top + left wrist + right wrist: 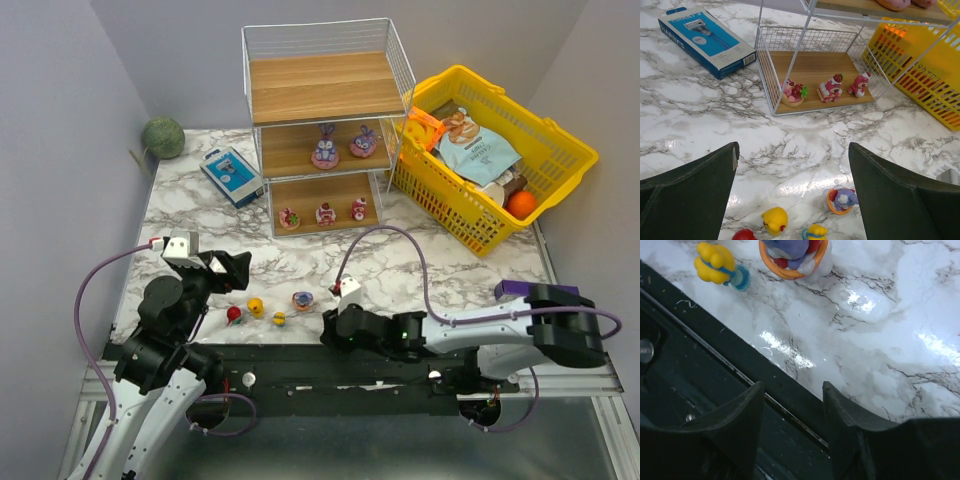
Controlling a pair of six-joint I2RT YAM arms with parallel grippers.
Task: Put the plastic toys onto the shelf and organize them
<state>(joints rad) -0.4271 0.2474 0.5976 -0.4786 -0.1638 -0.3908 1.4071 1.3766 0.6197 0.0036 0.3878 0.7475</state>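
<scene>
Glossy marble table (450, 262); wire-mesh shelf (320, 90), wooden boards; rounded plastic toys (303, 299).

The black left pincer (792, 147) gapes wide and empty, pointing nearly level, while the black right pincer (792, 387), on its low arm stretched leftward, shows a narrower empty gap.

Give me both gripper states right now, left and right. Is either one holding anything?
Left gripper: wide open, empty.
Right gripper: partly open, nothing held.
</scene>
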